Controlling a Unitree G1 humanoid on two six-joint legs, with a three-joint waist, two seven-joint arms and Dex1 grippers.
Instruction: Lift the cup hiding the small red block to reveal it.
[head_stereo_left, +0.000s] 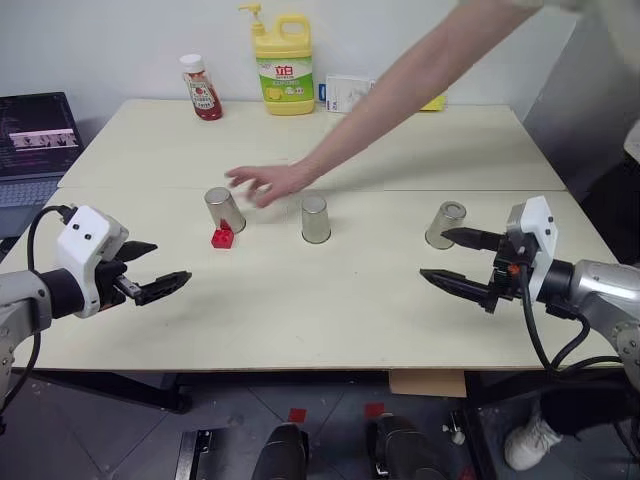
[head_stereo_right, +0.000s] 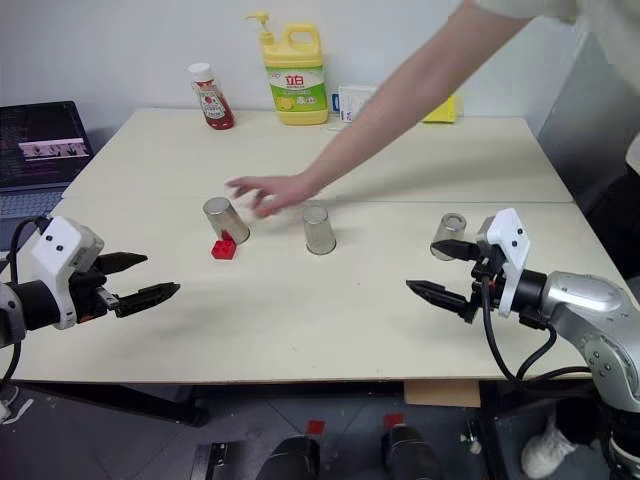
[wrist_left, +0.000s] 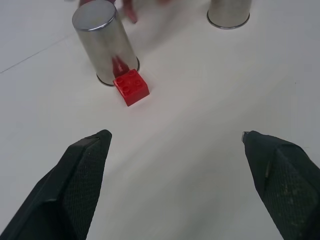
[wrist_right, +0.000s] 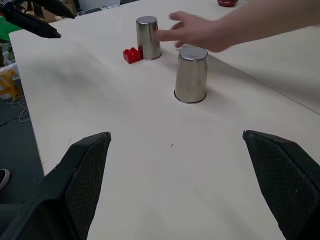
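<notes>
I'm holding both arms level over the table (head_stereo_left: 300, 320), left gripper (head_stereo_left: 150, 268) and right gripper (head_stereo_left: 455, 260) spread wide, empty. The small red block (head_stereo_left: 222, 237) is sitting exposed, touching the left cup (head_stereo_left: 224, 209), ahead of my left gripper.

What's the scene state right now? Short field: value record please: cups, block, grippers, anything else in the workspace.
cups: three inverted metal cups on the table: left cup, middle cup, right cup
red block: uncovered, on the table against the left cup's base
person's hand: reaching in over the table, just behind the left cup
left gripper: open, holding nothing, short of the block
right gripper: open, holding nothing, beside the right cup
background: ketchup bottle, yellow detergent bottle, laptop
</notes>
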